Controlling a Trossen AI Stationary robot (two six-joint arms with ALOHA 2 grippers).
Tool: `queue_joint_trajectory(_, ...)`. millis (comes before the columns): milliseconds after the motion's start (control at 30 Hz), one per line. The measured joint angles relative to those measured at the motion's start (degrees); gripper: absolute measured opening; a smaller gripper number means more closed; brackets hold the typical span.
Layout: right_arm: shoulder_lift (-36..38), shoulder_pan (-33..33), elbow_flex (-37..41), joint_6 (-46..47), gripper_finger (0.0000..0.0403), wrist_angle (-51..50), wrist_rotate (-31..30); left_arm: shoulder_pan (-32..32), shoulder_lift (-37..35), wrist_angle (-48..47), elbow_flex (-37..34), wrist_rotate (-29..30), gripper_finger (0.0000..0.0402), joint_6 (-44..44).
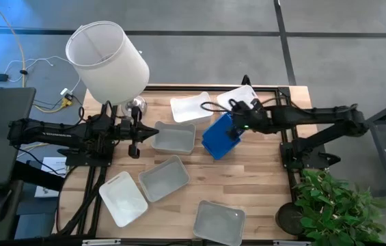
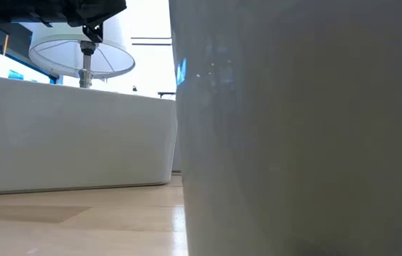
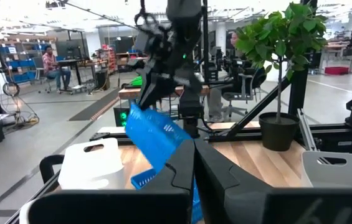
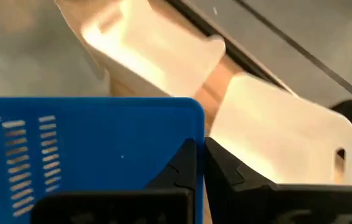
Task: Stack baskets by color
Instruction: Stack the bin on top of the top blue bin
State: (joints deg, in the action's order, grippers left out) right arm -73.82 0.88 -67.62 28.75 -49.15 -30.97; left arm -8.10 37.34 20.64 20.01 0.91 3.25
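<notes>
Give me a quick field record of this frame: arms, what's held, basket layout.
right gripper: shut on blue basket, lifted and tilted above the table
left gripper: shut, empty, over the table's left side
white baskets: two at the far edge, one at the near left
grey baskets: three single ones
other blue baskets: cannot tell whether more sit beneath the held one
lampshade: far left corner
</notes>
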Motion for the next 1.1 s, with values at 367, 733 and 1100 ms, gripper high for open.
queue_joint_trajectory(367, -7.6, 5.4, -1.4, 1.2, 0.0, -3.7, 7.5, 0.0, 0.0, -0.1, 0.0, 0.0, 0.0, 0.0)
queue_joint_trajectory(733, -9.2, 7.9, -1.4, 1.4, 0.0, -3.3, 14.6, 0.0, 0.0, -0.1, 0.0, 0.0, 0.0, 0.0)
queue_joint_trajectory(1100, -11.1, 7.9, 1.1, 5.8, 0.0, -2.6, 15.8, 0.0, 0.0, 0.0, 0.0, -0.2, 0.0, -0.2)
